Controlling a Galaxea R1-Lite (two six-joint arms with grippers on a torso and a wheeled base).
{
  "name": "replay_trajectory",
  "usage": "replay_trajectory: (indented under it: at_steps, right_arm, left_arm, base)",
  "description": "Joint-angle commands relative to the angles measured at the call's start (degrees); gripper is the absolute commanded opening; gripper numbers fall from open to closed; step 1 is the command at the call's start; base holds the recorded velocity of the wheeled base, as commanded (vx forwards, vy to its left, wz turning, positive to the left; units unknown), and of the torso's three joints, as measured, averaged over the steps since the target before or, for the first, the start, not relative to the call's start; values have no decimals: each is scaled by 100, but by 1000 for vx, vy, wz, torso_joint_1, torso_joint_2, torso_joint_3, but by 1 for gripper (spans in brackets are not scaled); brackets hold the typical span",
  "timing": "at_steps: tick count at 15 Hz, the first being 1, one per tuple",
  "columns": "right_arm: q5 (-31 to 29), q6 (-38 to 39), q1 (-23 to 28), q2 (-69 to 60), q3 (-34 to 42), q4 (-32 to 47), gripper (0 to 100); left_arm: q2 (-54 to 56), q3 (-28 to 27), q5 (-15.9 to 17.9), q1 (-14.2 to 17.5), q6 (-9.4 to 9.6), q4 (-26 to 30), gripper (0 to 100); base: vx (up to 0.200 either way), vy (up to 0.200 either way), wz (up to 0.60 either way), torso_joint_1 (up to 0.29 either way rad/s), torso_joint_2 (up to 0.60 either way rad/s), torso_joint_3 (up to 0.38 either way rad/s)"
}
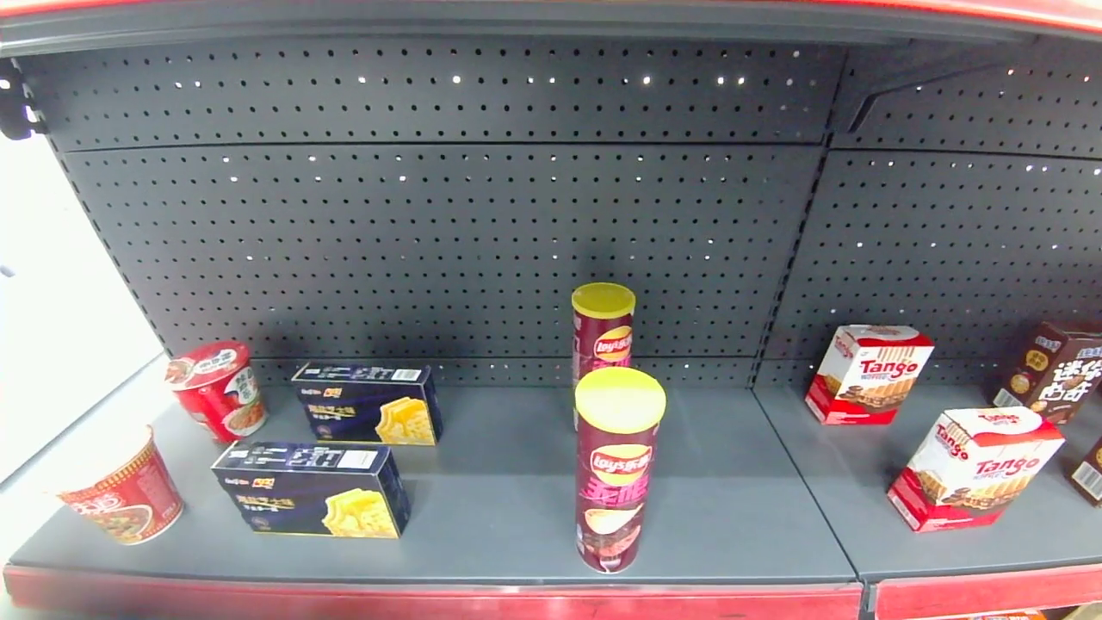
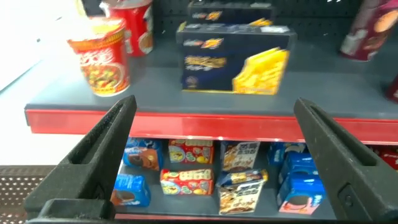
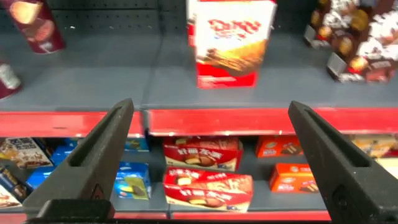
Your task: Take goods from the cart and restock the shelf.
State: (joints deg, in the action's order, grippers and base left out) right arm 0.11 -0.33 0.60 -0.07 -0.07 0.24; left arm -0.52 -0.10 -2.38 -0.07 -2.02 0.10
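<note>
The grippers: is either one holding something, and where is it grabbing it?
Nothing is held. The left gripper and the right gripper are both open, with nothing in either one.

Shop, pegboard-backed shelf point(image 1: 516, 508), packaged snacks, red price rail point(image 2: 205, 121)

shelf point(image 1: 499, 517): matt grey metal | back panel point(image 1: 430, 241): perforated metal | front chip can point(image 1: 616, 482): glossy, plastic lid

Left claw point(image 2: 214, 104), matte black, two long wedge-shaped fingers point(image 2: 93, 163), right claw point(image 3: 211, 107) the same, flat inner faces
</note>
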Motion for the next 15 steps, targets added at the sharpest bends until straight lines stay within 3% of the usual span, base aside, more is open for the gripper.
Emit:
replay_trajectory:
  at_steps: [1,7,10,15]
  right_arm:
    - [-2,-2,-7,7,-1,11,100]
    - [-2,-2,-7,7,7,20,100]
    - [-2,-2,-7,7,7,20,100]
    - [-2,-2,-7,7,-1,20,100]
  left_arm:
    - [-9,1,0,7,0,-1,100]
    - [-9,-8,-26,7,-9,-1,100]
    - [-9,1,-8,7,18,-1,100]
    - [-9,1,-26,7,-9,-1,100]
  base:
    - [0,0,0,0,0,0]
    - [0,0,0,0,0,0]
    - [0,-200,0,-4,2,2]
    - [0,0,0,0,0,0]
